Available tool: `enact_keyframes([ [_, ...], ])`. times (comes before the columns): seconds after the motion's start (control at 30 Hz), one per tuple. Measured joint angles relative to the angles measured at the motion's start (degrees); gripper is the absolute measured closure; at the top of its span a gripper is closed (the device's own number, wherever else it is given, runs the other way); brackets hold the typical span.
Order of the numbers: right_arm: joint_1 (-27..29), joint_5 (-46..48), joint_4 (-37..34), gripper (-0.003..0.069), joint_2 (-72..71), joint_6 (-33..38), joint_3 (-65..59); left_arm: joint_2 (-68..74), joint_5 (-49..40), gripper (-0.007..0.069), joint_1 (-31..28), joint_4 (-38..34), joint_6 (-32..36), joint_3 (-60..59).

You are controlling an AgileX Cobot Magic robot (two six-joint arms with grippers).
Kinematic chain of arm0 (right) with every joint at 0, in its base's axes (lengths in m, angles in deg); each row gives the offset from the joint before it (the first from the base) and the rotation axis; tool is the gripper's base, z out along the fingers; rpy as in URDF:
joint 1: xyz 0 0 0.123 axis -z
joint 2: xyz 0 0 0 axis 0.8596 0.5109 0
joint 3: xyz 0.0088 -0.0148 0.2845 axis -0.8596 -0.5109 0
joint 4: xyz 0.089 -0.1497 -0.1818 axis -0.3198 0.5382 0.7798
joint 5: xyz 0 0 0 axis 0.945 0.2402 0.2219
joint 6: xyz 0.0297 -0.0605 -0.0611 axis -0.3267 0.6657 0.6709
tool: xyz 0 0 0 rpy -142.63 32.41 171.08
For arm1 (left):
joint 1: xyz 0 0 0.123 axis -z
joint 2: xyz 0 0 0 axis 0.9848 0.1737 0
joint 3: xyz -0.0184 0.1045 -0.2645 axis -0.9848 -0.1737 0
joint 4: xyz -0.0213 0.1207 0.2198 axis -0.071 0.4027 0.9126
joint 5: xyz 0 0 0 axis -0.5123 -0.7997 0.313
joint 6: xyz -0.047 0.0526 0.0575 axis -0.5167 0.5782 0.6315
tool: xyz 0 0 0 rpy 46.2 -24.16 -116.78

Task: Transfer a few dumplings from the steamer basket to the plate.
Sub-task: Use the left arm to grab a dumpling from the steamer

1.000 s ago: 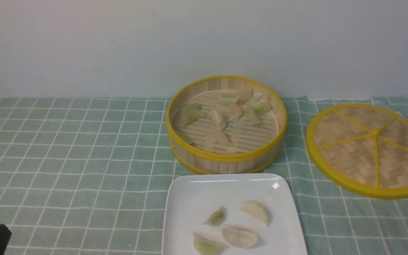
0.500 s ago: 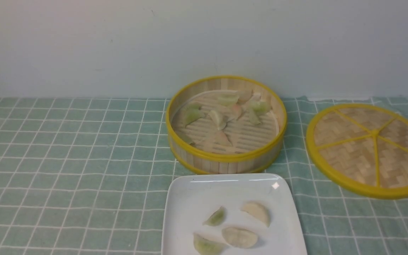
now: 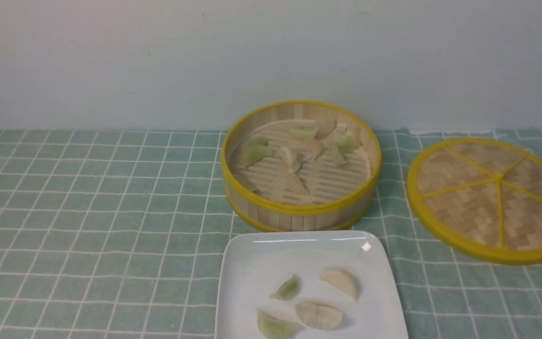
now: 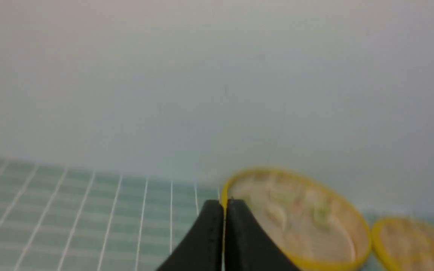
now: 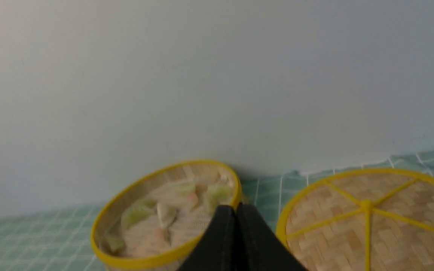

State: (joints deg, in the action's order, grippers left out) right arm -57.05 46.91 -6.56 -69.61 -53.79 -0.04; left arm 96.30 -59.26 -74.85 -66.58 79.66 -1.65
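**Four dumplings plated, both grippers shut and empty**

Nearest the robot, the left gripper (image 4: 223, 205) and the right gripper (image 5: 236, 207) each show black jaws pressed together with nothing between them. Neither arm appears in the front view, which suggests both sit back at the robot's side, clear of the food. Just ahead, the white plate (image 3: 247, 268) lies on the green checked tablecloth (image 3: 87, 212). Four dumplings (image 3: 318, 314) rest on its near half, two greenish and two cream, most of them lying apart. The plate's far rim sits just beside the steamer basket (image 3: 299, 212), apparently so that each transfer is a short one. The basket stands open, with the remaining dumplings gathered mostly toward its far side, some overlapping, and a couple nearer its front wall. The woven lid (image 3: 492, 197) lies flat on the cloth to the robot's right, apart from the basket, leaving the opening free to reach into. A plain pale wall (image 3: 158, 56) closes the scene behind. With a few pieces already on the plate, the task looks under way but not finished
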Motion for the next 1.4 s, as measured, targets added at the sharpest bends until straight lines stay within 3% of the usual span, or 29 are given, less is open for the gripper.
enact_keyframes([
  [0.03,0.0,4.15,1.54,0.0672,4.21,0.41,3.67,5.67,-7.94,0.0631,0.0,0.16,1.11,4.42],
  [0.07,0.0,4.15,1.54,0.0672,4.21,0.41,3.67,5.67,-9.06,0.0631,0.0,0.12,1.33,5.15],
  [0.17,0.0,14.88,4.51,0.0672,16.23,2.68,10.79,19.05,-24.9,0.0631,0.0,0.17,6.41,16.1],
  [0.3,0.0,22.21,4.44,0.0672,25.22,7.27,15.48,33.26,-31.87,0.0631,0.0,-0.47,11.47,25.09],
  [0.53,0.0,24.28,-0.3,0.0672,29.67,12.24,16.45,48.35,-32.44,0.0631,1.88,-3.42,19.57,36.69],
  [0.8,0.0,23.98,-1.75,0.0672,29.85,13.89,16.52,65.56,-32.7,0.0631,8.03,-3.67,23.1,51.12],
  [0.97,0.0,23.89,-1.75,0.0672,29.9,13.99,16.52,77.39,-32.96,0.0631,11.32,-1.49,29.28,62.27],
  [1.1,0.0,23.89,-1.76,0.0672,29.9,13.99,16.52,86.43,-32.63,0.0617,13.34,1.78,29.15,70.9],
  [1.2,0.0,23.89,-1.76,0.0672,29.9,13.99,16.52,93.18,-32.29,0.058,14.0,3.46,27.32,76.65],
  [1.4,0.0,24.63,-1.76,0.0672,29.9,13.04,16.52,105.96,-29.79,0.0412,14.13,4.3,24.75,86.29],
])
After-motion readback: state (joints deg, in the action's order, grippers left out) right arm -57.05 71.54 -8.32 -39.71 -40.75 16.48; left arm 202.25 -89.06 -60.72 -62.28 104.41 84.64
